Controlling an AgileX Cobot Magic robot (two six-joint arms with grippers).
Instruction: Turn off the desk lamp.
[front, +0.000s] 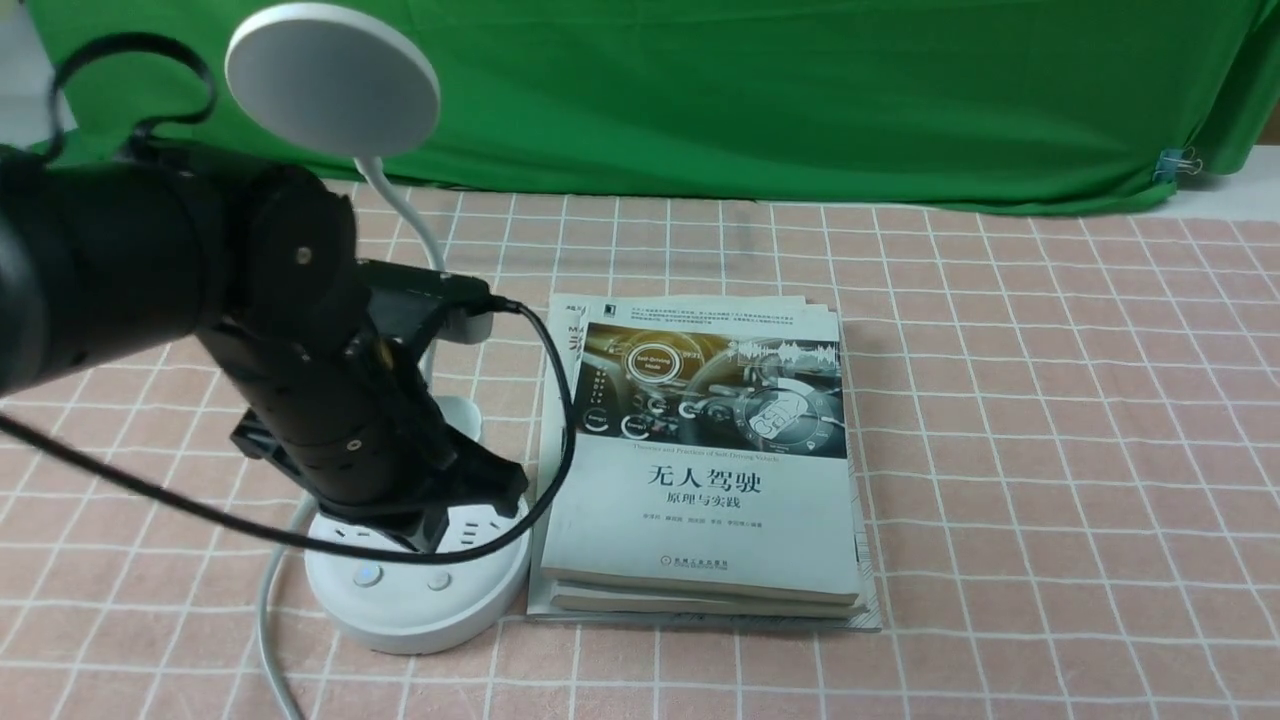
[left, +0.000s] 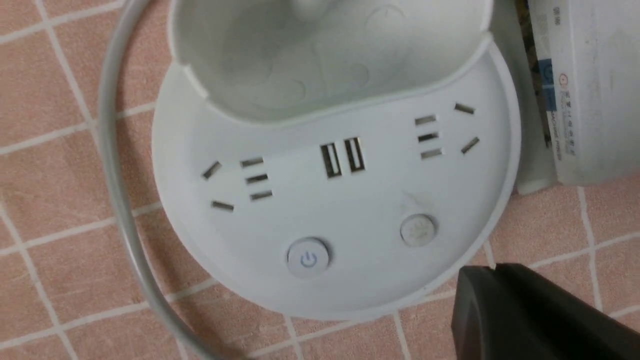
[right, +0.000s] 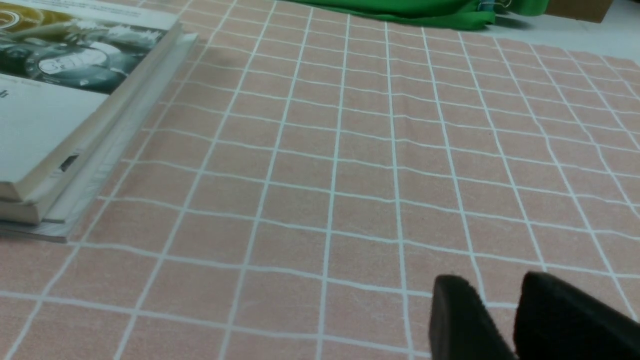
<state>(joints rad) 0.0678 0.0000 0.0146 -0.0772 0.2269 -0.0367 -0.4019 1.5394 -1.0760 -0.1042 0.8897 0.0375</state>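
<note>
Desk lamp (front: 417, 608) | left hand (front: 430, 530) closed, above base | books (front: 700, 500) beside base (snug) | right hand (right: 492, 320) slightly open

White desk lamp (front: 333, 80), green cloth (front: 760, 100), pinkish tablecloth (front: 1050, 450) with white grid, black left arm (front: 320, 400)

Table (front: 1050, 450) covered in a pinkish-tan cloth with a grid of white lines. On it lies a stack of books (front: 700, 500), the landmark. Directly to the stack's left, close beside it, stands a white lamp (front: 400, 610), its pale cable (front: 267, 620) on the cloth to the lamp's left.
</note>
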